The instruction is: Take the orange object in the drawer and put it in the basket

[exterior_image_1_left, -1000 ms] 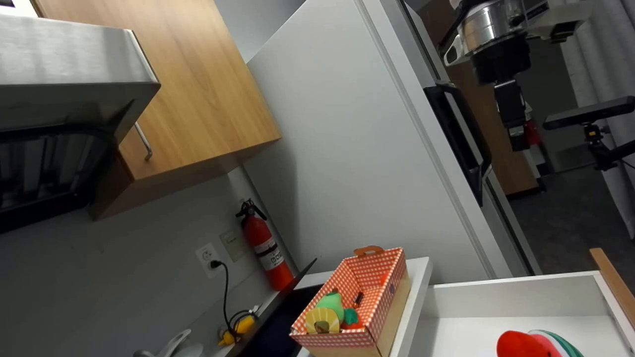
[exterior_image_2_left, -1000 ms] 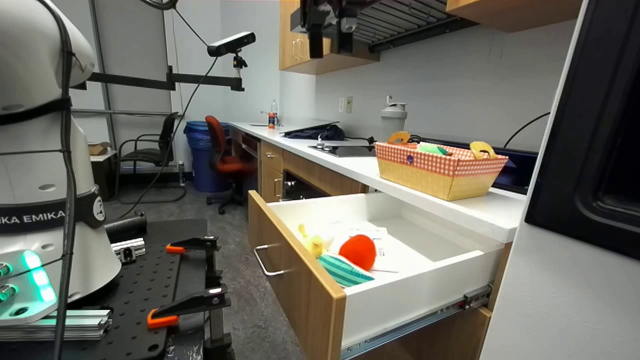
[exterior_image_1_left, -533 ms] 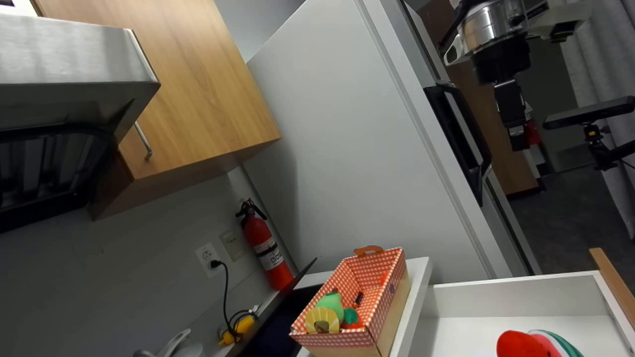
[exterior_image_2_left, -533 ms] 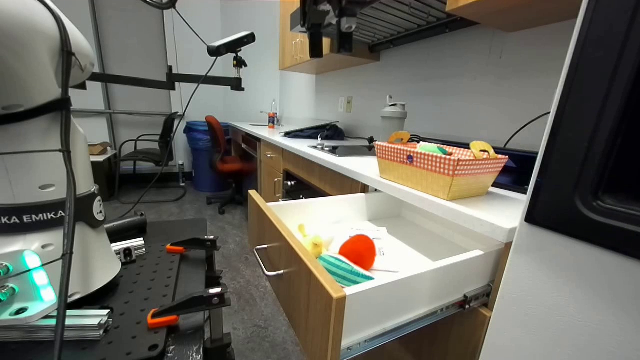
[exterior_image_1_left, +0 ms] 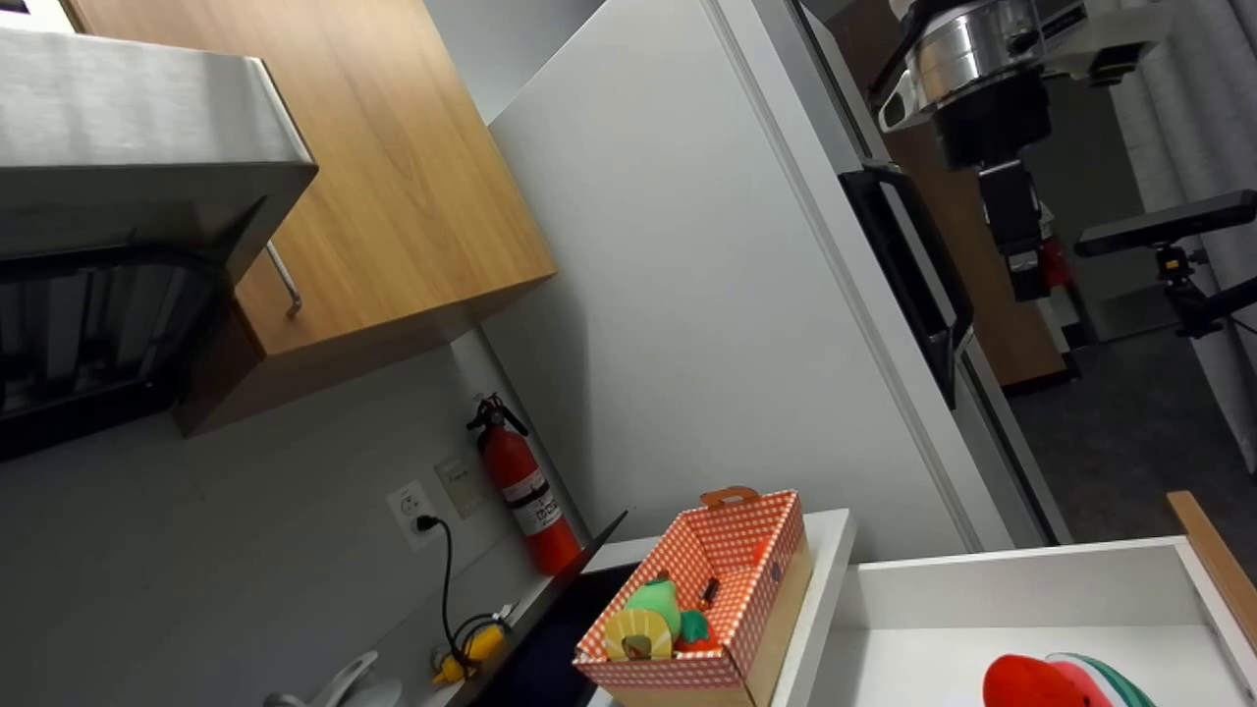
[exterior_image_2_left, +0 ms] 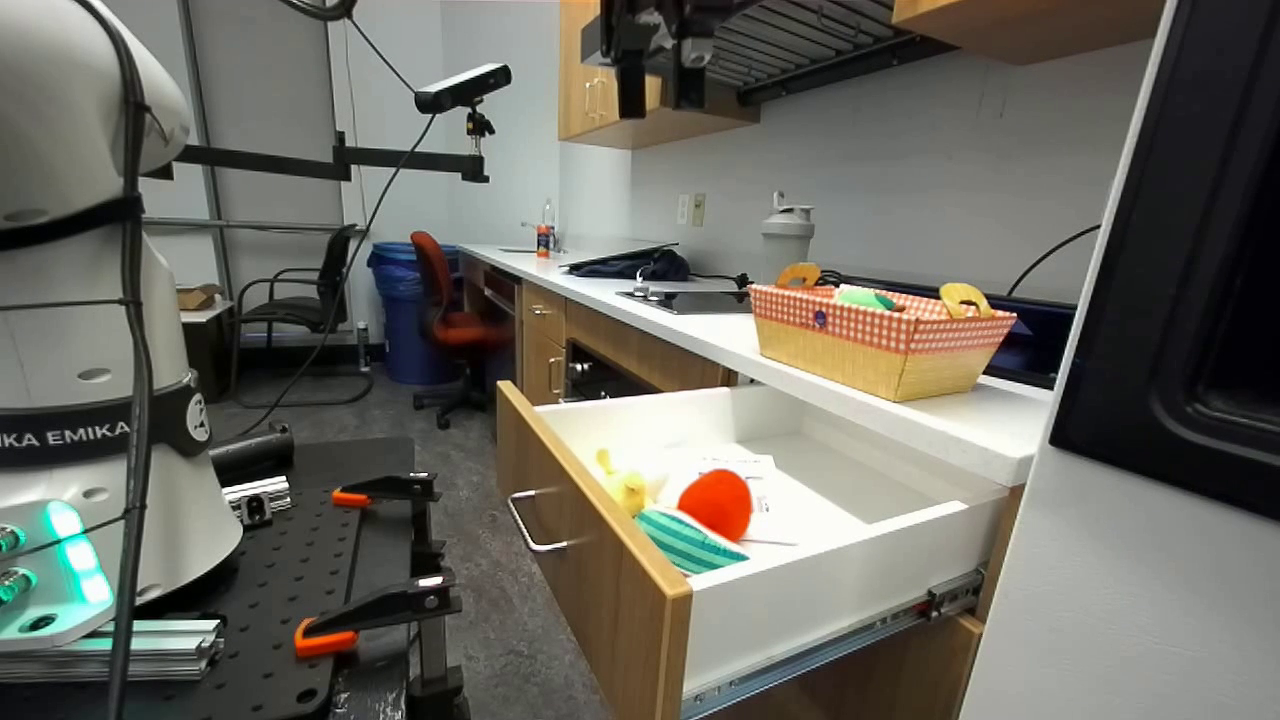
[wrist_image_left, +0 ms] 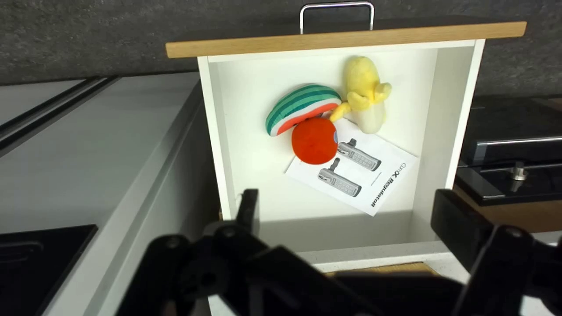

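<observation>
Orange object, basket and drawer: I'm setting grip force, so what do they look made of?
Orange object: probably plush fabric, from its matte, shineless surface; the filling is hidden.
Basket: seemingly checked cloth inside and over the rim; the tan walls look finely woven, perhaps straw.
Drawer: likely coated board, since its sides are smooth, plain white; the grained front may be wood or laminate.

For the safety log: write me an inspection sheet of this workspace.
Surface: white countertop, gingham basket standing on it.
Job's things: red-orange plush ball in the open drawer.
Clutter: plush watermelon slice, peeled plush banana and printed leaflet in the drawer; green plush fruit in the basket.
Gripper: open, holding nothing, raised above drawer level.
Cables: black cable along the robot arm; cord plugged into wall outlet.
Surroundings: fire extinguisher, red office chair, mounted camera.
</observation>
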